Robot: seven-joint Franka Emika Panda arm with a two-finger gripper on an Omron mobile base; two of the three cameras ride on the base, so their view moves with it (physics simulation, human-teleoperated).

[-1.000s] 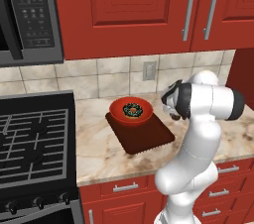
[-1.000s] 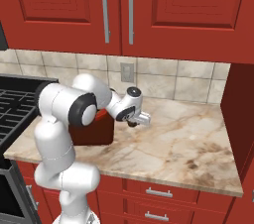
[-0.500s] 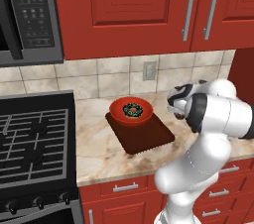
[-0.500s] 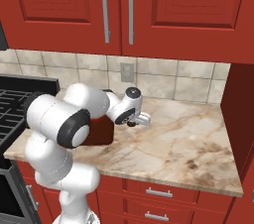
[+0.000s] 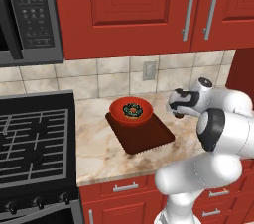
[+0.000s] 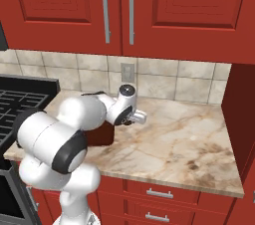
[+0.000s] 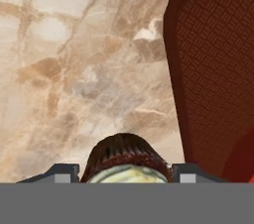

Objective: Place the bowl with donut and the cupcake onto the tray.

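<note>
The jaws (image 7: 127,176) are closed on the cupcake (image 7: 126,161), its dark ridged wrapper between the two tips, held above the tabletop (image 7: 74,69). Just beside them lies the one tray (image 7: 218,69), a dark brown rectangle with a patterned face. Seen from the left base view, the single red-orange bowl (image 5: 131,111) sits on the tray's far end, beyond the jaws, with one donut (image 5: 132,109) inside it. The tabletop is tan veined marble. Behind it runs a pale tiled wall with one outlet (image 5: 149,71), under red cabinets (image 5: 149,5). A black stove (image 5: 32,143) and a microwave (image 5: 30,17) stand further off, past the tray.
</note>
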